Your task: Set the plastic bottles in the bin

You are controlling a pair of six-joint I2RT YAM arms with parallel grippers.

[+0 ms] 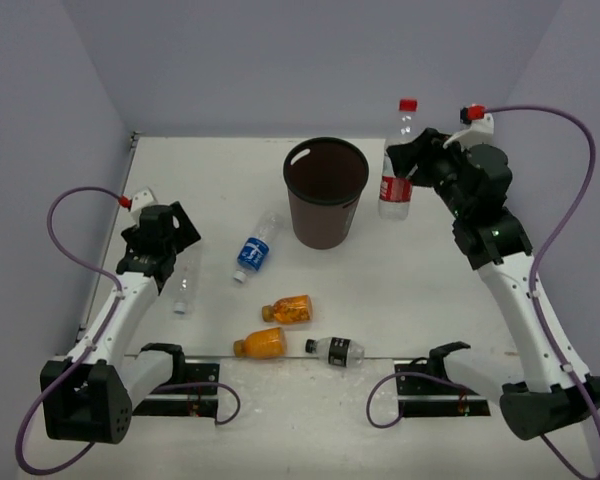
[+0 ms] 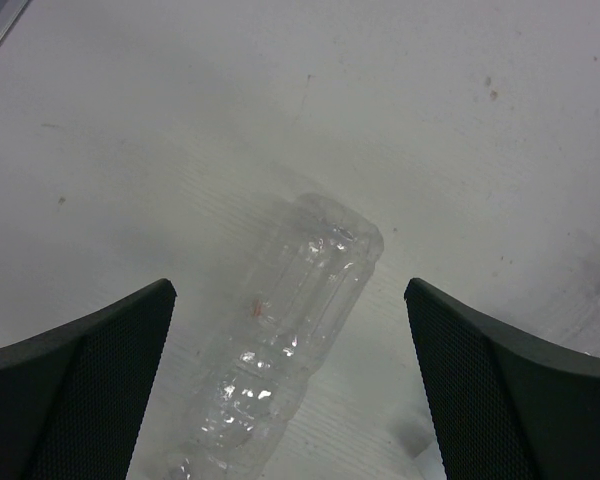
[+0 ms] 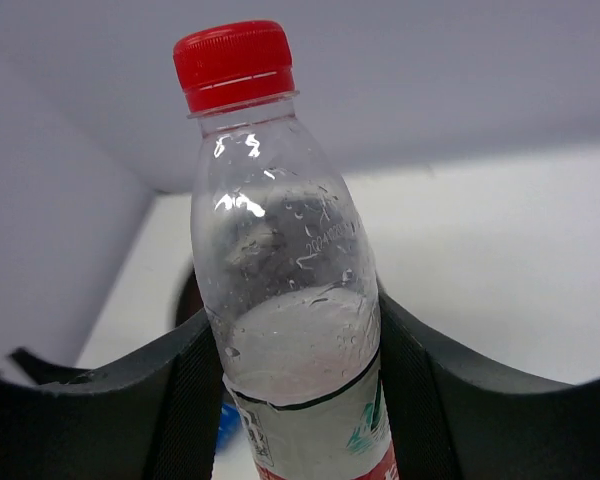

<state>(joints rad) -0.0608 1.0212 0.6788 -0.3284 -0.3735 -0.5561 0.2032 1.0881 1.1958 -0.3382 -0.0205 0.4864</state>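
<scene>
Right gripper (image 3: 298,400) clamps the upright red-capped bottle (image 3: 280,260), just right of the bin (image 1: 325,225). Left gripper (image 2: 290,290) gapes wide over the clear bottle (image 2: 305,320), left of the bin. None is binned yet: blue bottle (image 1: 253,252), orange bottles (image 1: 288,309) and black-capped bottle (image 1: 336,350) lie before the bin.

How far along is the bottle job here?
Done: nothing; the bin looks empty. In hand: right hand grips the red-capped bottle beside the bin. Remaining: clear bottle below the open left hand, blue-labelled bottle, two orange bottles, black-capped bottle, lying on the table.
</scene>
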